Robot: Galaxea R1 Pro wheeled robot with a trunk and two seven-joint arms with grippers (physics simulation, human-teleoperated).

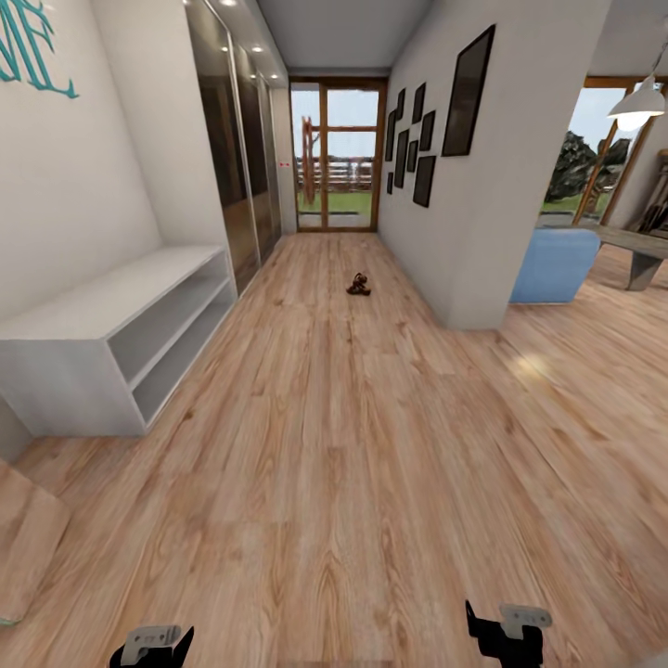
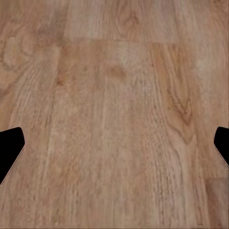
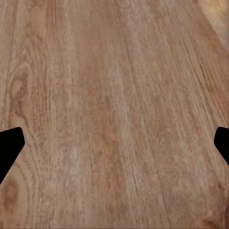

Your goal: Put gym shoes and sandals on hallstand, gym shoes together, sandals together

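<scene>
the corridor floor (image 1: 334, 445) is light brown wood planks, and it runs far ahead to a glass door (image 1: 336, 158) at the end. the sandals (image 1: 358, 285) lie on the floor a long way down the hall, about midway to the glass door and out on the open floor, a little right of the middle. they look like a small dark brown heap, too small to tell how each one sits.

the hallstand (image 1: 121, 297) stands along the left edge of the floor, pale grey-white, with two open shelves under its flat top.

the left gripper (image 1: 153, 648) and the right gripper (image 1: 506, 633) are down at the near edge of the floor, well apart from the sandals. both are spread wide with nothing in them. in each wrist view the black fingertips (image 2: 9, 148) (image 3: 9, 148) sit far out at the sides, with bare wood between them.
</scene>
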